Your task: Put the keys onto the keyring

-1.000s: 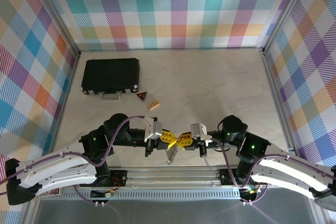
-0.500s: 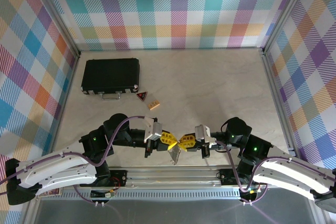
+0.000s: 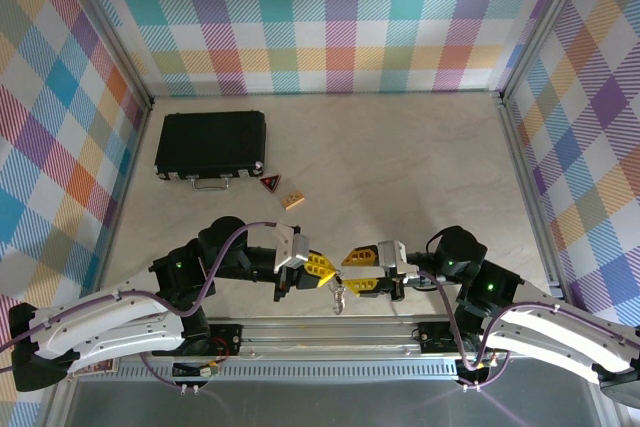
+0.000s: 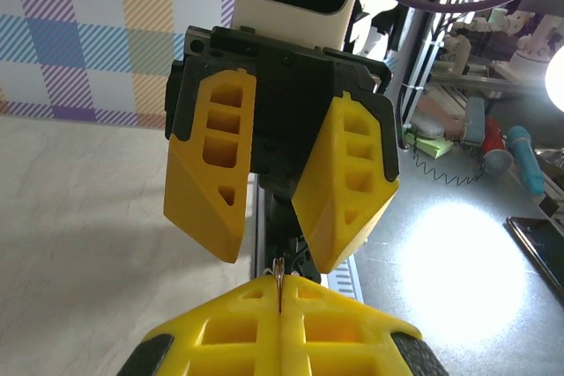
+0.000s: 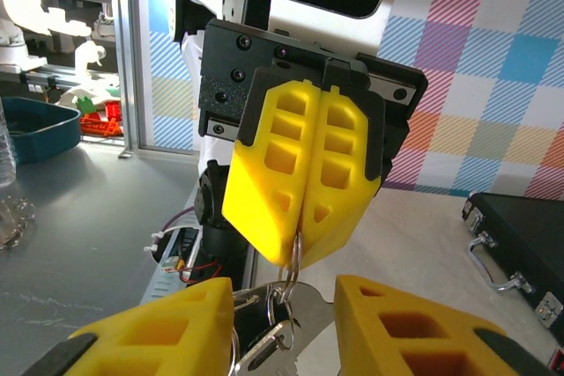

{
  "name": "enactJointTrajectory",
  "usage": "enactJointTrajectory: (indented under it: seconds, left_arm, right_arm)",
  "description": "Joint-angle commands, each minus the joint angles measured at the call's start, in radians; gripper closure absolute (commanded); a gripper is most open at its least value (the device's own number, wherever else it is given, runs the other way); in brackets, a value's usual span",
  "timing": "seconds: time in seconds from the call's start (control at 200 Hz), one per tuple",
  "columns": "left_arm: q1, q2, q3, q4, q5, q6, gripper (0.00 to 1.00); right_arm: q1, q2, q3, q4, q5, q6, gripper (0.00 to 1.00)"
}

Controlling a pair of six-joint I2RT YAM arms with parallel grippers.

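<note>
By the worktop's near edge, R end effector (image 3: 362,270) had just released, jaws apart now. L end effector (image 3: 322,268) stayed clenched on the keys (image 5: 269,341), which dangled from its tips btwn the two. Bunch w/ L arm alone; threading prob. next.

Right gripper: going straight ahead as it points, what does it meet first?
Likely the bunch of flat silver metal keys hanging from the shut left gripper, yellow-fingered; depth unclear.

Overhead looks down; wrist views closely face right hand (image 4: 275,257), left hand (image 5: 295,239).
</note>
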Motion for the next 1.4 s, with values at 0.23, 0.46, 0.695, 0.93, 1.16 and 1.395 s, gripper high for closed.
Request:
enactJointTrajectory:
  seconds: [0.23,0.46,0.695,0.93,1.16,1.395]
  left_arm:
    - [-0.002,-0.039,0.057,0.039,0.015,0.017,1.0]
    - [-0.002,-0.06,0.042,0.078,-0.003,0.016,1.0]
    - [-0.002,-0.064,0.032,0.1,-0.018,0.02,1.0]
    - [-0.002,-0.076,0.024,0.101,-0.044,0.02,1.0]
    - [-0.001,-0.072,0.02,0.098,-0.045,0.02,1.0]
    - [-0.002,-0.059,0.025,0.096,-0.017,0.013,1.0]
  right_arm:
    - [0.008,0.022,0.004,0.019,-0.013,-0.006,0.65]
    - [0.008,0.026,0.006,0.019,-0.021,-0.006,0.66]
    - [0.007,0.058,0.008,0.035,-0.045,0.002,0.66]
    - [0.008,0.084,0.009,0.052,-0.067,0.011,0.66]
    - [0.007,0.091,0.006,0.067,-0.055,0.018,0.56]
    - [0.008,0.086,0.001,0.072,-0.031,0.018,0.62]
